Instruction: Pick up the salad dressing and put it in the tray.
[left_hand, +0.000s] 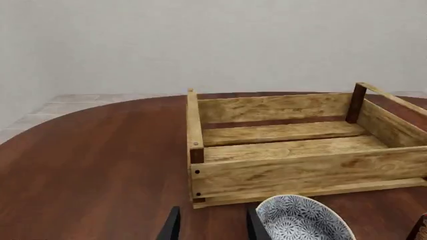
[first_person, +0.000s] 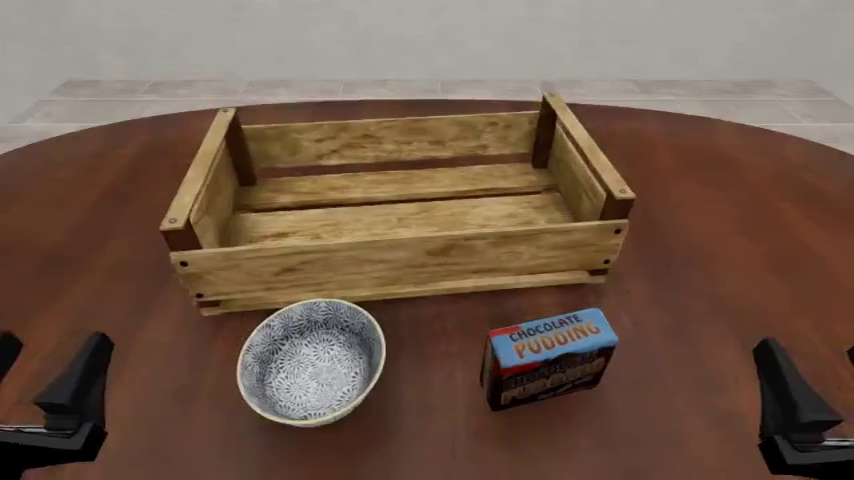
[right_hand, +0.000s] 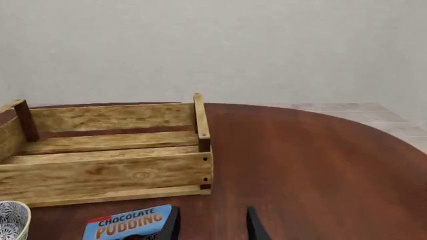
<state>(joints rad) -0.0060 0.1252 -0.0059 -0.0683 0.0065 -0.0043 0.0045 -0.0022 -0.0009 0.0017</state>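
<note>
The salad dressing shows in none of the three views. The tray (first_person: 400, 255) is a big light-wood slatted crate with dark corner posts, standing empty at the middle of the round table; it also fills the left wrist view (left_hand: 307, 172) and the right wrist view (right_hand: 100, 175). My left gripper (first_person: 47, 365) hovers open near the table's near left edge, and its fingers (left_hand: 171, 227) hold nothing. At the near right my right gripper (first_person: 817, 375) is open as well, its fingers (right_hand: 253, 227) empty.
A round blue-patterned bowl (first_person: 311, 360) sits just in front of the tray's left half, close to the left gripper's line (left_hand: 300, 222). A blue-and-black chocolate pudding box (first_person: 550, 358) stands in front of the tray's right half (right_hand: 127, 224). Dark wood table (first_person: 721, 220) all around.
</note>
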